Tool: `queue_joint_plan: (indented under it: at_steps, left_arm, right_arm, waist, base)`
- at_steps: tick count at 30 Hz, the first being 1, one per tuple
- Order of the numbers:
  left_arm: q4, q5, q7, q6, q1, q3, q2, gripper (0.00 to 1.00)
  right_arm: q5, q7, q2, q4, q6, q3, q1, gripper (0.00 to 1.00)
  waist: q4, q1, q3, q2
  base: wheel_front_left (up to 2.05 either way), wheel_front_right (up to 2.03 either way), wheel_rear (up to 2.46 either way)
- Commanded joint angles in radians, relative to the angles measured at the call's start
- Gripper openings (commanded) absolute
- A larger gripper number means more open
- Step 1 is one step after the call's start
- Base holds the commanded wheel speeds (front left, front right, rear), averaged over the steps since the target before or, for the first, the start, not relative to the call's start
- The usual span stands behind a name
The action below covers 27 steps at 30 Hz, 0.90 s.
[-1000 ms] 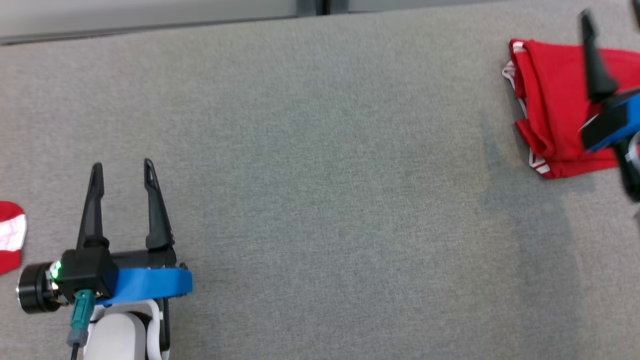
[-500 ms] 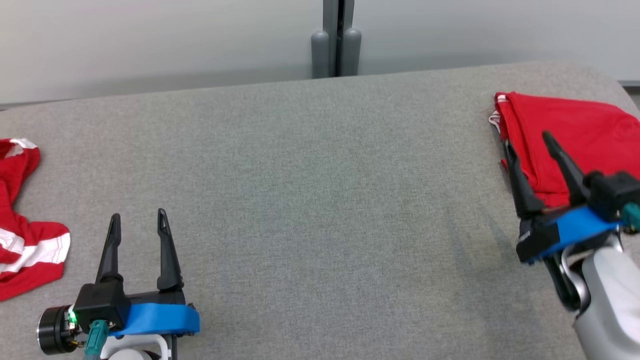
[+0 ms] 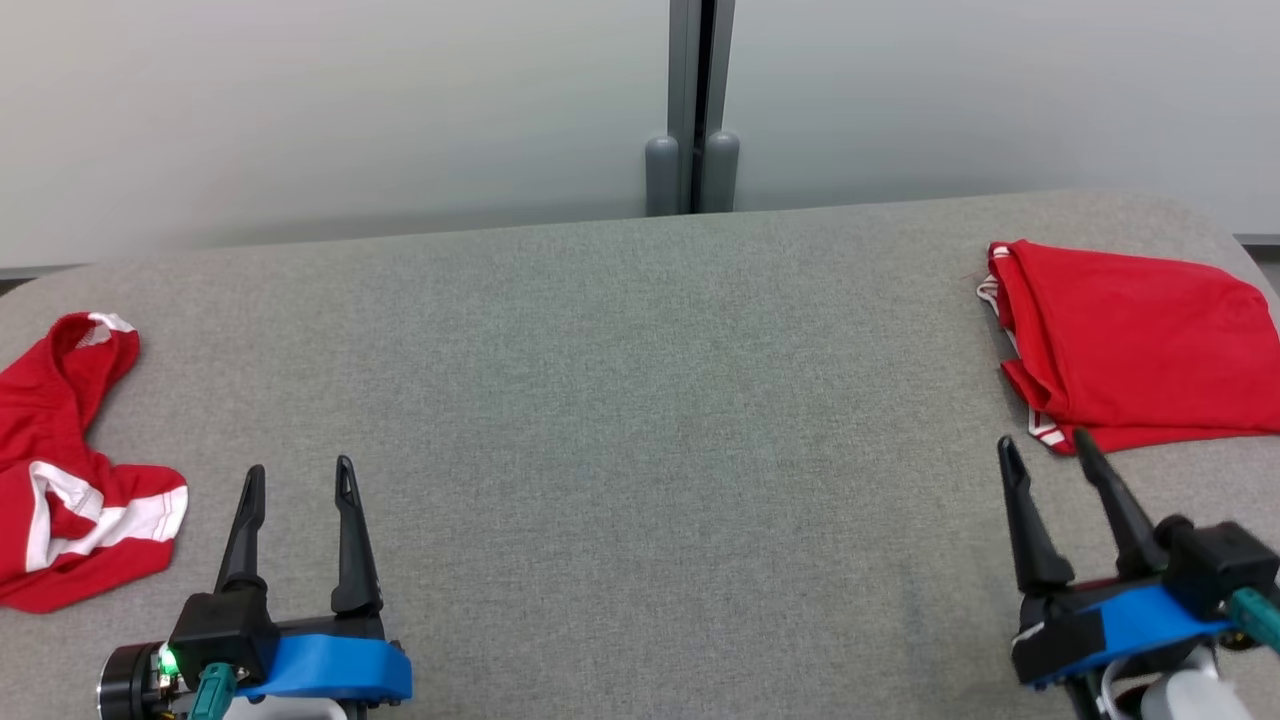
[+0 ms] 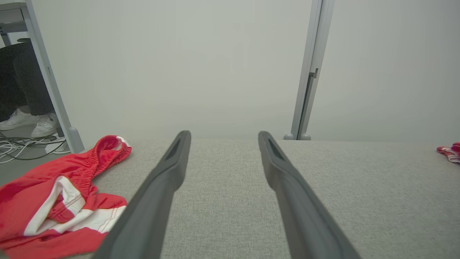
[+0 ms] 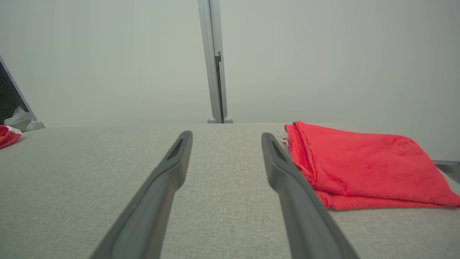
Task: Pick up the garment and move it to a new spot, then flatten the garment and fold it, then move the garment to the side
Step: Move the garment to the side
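Note:
A folded red garment [image 3: 1135, 345] lies flat at the right end of the grey table [image 3: 620, 400]; the right wrist view shows the same red garment [image 5: 359, 165] just right of my fingers. My right gripper [image 3: 1045, 450] stands open and empty, a short way in front of that garment and apart from it. A crumpled red garment with white stripes [image 3: 70, 470] lies at the table's left end, and the left wrist view has this striped garment [image 4: 54, 194] at its lower left. Near the front edge my left gripper [image 3: 298, 475] is open with nothing in it, to the right of the crumpled garment.
A pale wall with a grey vertical post [image 3: 700, 105] runs behind the table. In the left wrist view a grey table leg [image 4: 50, 79], cables on the floor and a person's white shoes [image 4: 28, 120] show beyond the table's left end.
The head camera tilted up, so the wall and both garments came into view. My right gripper drew back off the folded garment, toward the table's front, and is empty. The left gripper stayed open.

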Motion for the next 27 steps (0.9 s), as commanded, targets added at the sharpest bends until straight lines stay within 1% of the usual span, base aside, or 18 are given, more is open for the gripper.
queue_joint_plan:
  at_steps: [1,4,11,14,27]
  left_arm:
    - [0.003,-0.002,-0.004,-0.002,0.008,-0.001,0.000,1.00]
    - [0.005,-0.007,-0.004,-0.002,0.016,-0.001,-0.001,1.00]
    - [0.027,-0.005,-0.004,0.010,0.023,0.017,-0.001,1.00]
    - [0.031,-0.005,-0.004,0.008,0.021,0.023,-0.001,1.00]
    - [0.039,0.011,-0.004,0.000,0.032,0.032,-0.001,1.00]
  right_arm:
    - [-0.008,0.000,0.016,-0.010,0.000,-0.007,0.028,1.00]
    - [-0.017,0.000,0.038,-0.018,0.000,-0.011,0.059,1.00]
    - [-0.043,0.000,0.062,-0.020,0.000,-0.012,0.084,1.00]
    - [-0.049,0.000,0.066,-0.014,0.000,-0.012,0.077,1.00]
    - [-0.072,0.014,0.098,-0.073,0.000,-0.020,0.102,1.00]
  waist:
    - [0.000,0.0001,-0.007,0.0002]
    - [0.003,0.0001,-0.017,0.0002]
    - [0.019,0.0001,-0.025,0.0002]
    - [0.026,0.0001,-0.027,0.0002]
    - [0.035,0.0001,-0.039,0.0002]
  base:
    - [0.00,0.00,0.00]
    - [0.00,0.00,0.00]
    - [0.00,0.00,0.00]
    - [0.00,0.00,0.00]
    - [0.00,0.00,0.00]
